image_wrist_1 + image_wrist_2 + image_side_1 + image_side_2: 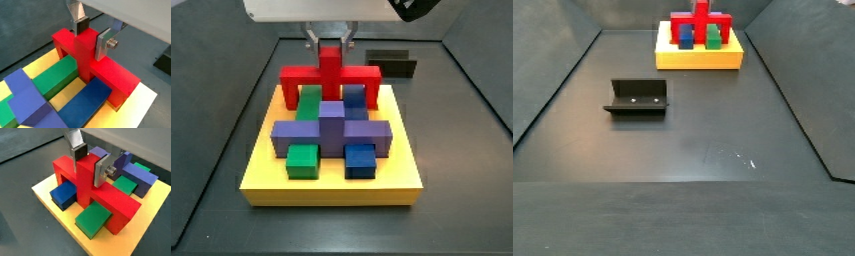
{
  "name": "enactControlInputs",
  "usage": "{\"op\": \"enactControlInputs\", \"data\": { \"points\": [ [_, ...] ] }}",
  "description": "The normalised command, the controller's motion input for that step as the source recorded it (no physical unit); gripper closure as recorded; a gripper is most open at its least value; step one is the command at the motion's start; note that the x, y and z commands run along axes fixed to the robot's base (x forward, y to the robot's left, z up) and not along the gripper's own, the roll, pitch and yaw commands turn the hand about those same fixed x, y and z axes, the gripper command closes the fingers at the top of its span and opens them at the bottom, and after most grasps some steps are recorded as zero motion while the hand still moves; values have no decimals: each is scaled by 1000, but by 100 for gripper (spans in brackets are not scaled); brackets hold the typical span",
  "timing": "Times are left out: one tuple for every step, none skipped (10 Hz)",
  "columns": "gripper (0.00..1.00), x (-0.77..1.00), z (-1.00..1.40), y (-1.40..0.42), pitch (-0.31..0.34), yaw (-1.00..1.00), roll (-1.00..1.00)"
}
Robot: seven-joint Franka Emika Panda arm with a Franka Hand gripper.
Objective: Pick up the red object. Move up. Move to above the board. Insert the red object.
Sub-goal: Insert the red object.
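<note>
Gripping the red object [90, 62] by its central post looks right: gripper [93, 34] has both plates clamped on the post's flat sides, w/ crossbar below. Piece reads as rigid, prob. light, smooth-faced so maybe a bit slippery; not fragile. Bright red, blocky, crossbar w/ two short legs straddling blue and green blocks [93, 219]. It stands at the far end of the board [331, 187], legs down in or near the slots; seating depth unclear.
</note>
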Motion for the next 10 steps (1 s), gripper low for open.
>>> {"op": "enactControlInputs", "data": {
  "points": [
    [100, 0, 0, -14, 0, -54, -203],
    [100, 0, -80, 0, -3, -40, -150],
    [100, 0, -71, 49, -13, 0, -177],
    [100, 0, -229, 117, -51, 0, -373],
    [100, 0, -254, 180, -51, 0, -437],
    [100, 0, -251, 106, -46, 0, -391],
    [100, 0, -340, 17, -81, 0, -249],
    [100, 0, -257, -97, 0, 0, 0],
    [100, 0, -286, -160, 0, 0, 91],
    [100, 149, -263, -131, 0, 0, 57]
  ]
}}
